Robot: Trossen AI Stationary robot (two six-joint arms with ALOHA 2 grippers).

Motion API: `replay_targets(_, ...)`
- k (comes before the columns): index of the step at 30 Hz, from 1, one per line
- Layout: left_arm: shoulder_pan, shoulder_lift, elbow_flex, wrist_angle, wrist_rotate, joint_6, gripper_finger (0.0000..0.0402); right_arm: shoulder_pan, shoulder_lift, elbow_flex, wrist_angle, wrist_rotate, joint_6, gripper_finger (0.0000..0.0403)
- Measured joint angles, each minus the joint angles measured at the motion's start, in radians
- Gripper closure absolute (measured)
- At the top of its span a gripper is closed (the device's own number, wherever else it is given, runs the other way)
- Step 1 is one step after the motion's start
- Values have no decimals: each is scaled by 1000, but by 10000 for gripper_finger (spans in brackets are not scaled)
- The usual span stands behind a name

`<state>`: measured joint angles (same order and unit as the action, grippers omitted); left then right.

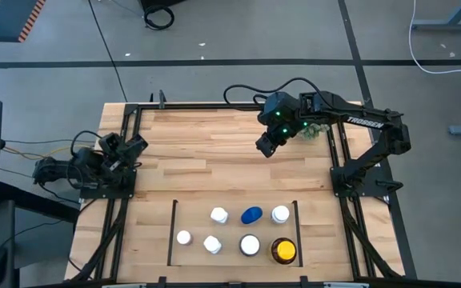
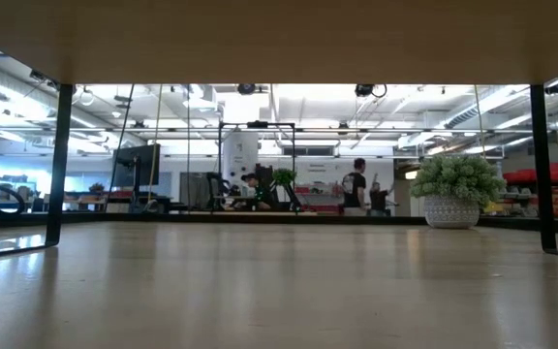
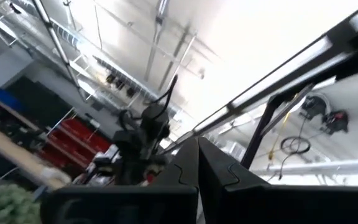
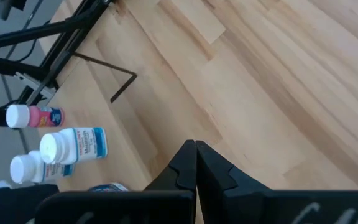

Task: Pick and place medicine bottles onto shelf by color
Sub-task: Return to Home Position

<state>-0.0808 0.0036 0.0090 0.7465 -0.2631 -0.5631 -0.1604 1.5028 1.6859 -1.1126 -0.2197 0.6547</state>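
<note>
Seven medicine bottles stand upright in the shelf [image 1: 172,232], the light wood bay at the table's near edge. The far row has a white-capped one [image 1: 219,214], a blue one [image 1: 251,214] and another white-capped one [image 1: 280,214]. The near row holds three white-capped ones [image 1: 212,245] and the amber bottle with a yellow cap [image 1: 283,250]. My right gripper [image 1: 264,149] [image 4: 196,148] hovers shut over bare table, far of the shelf. Its wrist view shows the reddish bottle [image 4: 35,116] and two white-capped ones [image 4: 73,144]. My left gripper [image 1: 134,148] [image 3: 197,146] is moving, shut and raised, at the table's left edge.
A spiky green plant in a pot [image 1: 314,130] [image 2: 456,189] stands at the table's far right, just beside my right arm. Black frame rails [image 1: 126,192] run along both sides of the table. Bare wood lies between the shelf and the far edge.
</note>
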Motion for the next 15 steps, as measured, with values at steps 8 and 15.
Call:
replay_targets(8, -9, 1, 0, -136, -7, 123, 401, 0, 0, 0, 29, -2, -86, 397)
replay_targets(15, -9, 2, 0, -162, -7, 167, 401, 13, -61, -3, 86, 99, -173, 397)
